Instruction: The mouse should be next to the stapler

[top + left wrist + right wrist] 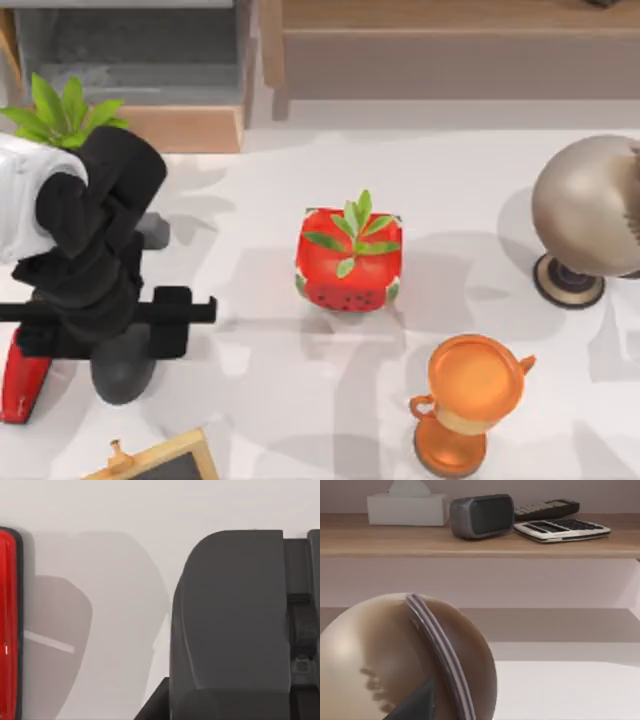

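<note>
Top view | left gripper [125, 345] over grey mouse [125, 365], near red stapler [22, 385] | fingers' state: cannot tell | mouse rigid, smooth, light; grip its sides.

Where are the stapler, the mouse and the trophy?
stapler [22, 385]: top view, red body by the table's left edge.
mouse [125, 368]: top view, dark grey shell below the left arm.
trophy [472, 382]: top view, orange bowl.
</note>
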